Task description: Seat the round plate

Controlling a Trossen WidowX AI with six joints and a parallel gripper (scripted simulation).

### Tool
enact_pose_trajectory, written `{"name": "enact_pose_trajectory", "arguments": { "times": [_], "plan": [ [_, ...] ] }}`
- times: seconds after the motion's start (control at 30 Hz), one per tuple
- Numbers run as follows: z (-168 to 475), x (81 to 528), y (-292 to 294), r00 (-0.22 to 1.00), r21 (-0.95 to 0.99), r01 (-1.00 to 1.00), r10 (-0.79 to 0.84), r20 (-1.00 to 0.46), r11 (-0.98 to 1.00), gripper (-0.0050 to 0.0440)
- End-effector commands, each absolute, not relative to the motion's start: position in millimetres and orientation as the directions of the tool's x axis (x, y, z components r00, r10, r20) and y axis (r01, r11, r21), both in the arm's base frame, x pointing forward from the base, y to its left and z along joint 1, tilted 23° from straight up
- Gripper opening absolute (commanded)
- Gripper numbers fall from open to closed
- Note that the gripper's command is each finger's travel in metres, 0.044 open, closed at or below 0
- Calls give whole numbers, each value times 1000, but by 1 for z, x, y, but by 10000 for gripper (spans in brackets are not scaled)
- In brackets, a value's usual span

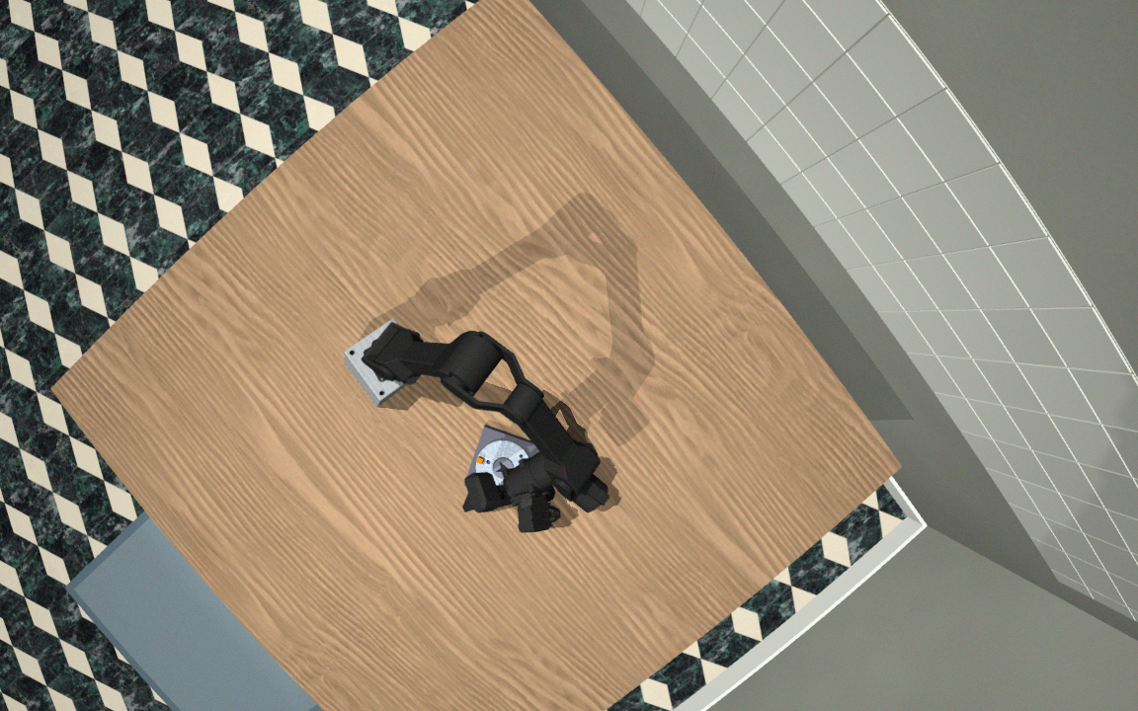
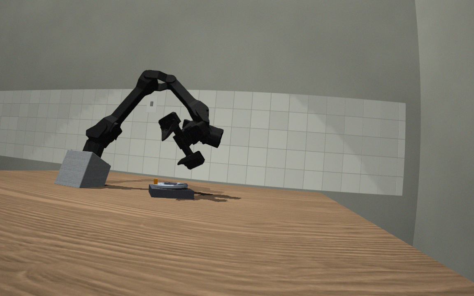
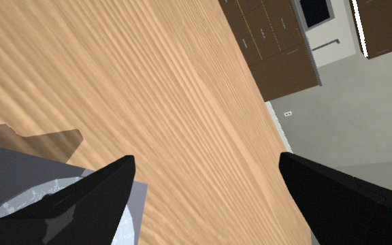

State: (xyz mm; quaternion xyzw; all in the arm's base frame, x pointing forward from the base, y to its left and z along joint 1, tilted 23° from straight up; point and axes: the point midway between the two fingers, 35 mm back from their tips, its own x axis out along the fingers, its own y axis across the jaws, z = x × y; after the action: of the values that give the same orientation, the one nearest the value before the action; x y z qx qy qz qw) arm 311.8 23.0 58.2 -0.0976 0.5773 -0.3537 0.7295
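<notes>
The round silver-white plate (image 1: 498, 456) lies on the dark grey square base (image 1: 492, 441), with its small orange tab (image 1: 479, 459) at the rim. In the side view the plate (image 2: 171, 185) rests on top of the base (image 2: 171, 192) and looks about level, with the orange tab (image 2: 155, 180) standing up at its left edge. The pin and hole are too small to make out. My gripper (image 2: 180, 145) is open and empty, raised well above the plate and tilted. In the wrist view the fingers stand wide apart; the base corner (image 3: 9, 167) and plate edge (image 3: 33, 195) show behind the left finger.
The arm's grey mounting block (image 2: 82, 169) stands on the wooden table left of the base. The table's edge (image 1: 896, 464) lies beyond the gripper. A tiled wall (image 2: 305, 147) runs behind the table.
</notes>
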Motion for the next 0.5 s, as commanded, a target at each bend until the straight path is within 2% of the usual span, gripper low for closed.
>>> {"name": "enact_pose_trajectory", "arguments": {
  "times": [0.0, 0.1, 0.17, 0.43, 0.47],
  "plan": [
    [66, 311, 20, 67, -515, 379, -578, -813, 769, 352],
    [69, 299, 11, -45, -365, 275, -368, -929, 889, 280],
    [72, 294, 10, -73, -290, 236, -280, -957, 928, 232],
    [91, 282, 9, -98, 53, 70, 60, -993, 996, 40],
    [91, 282, 9, -98, 53, 70, 60, -993, 996, 40]
  ]
}}
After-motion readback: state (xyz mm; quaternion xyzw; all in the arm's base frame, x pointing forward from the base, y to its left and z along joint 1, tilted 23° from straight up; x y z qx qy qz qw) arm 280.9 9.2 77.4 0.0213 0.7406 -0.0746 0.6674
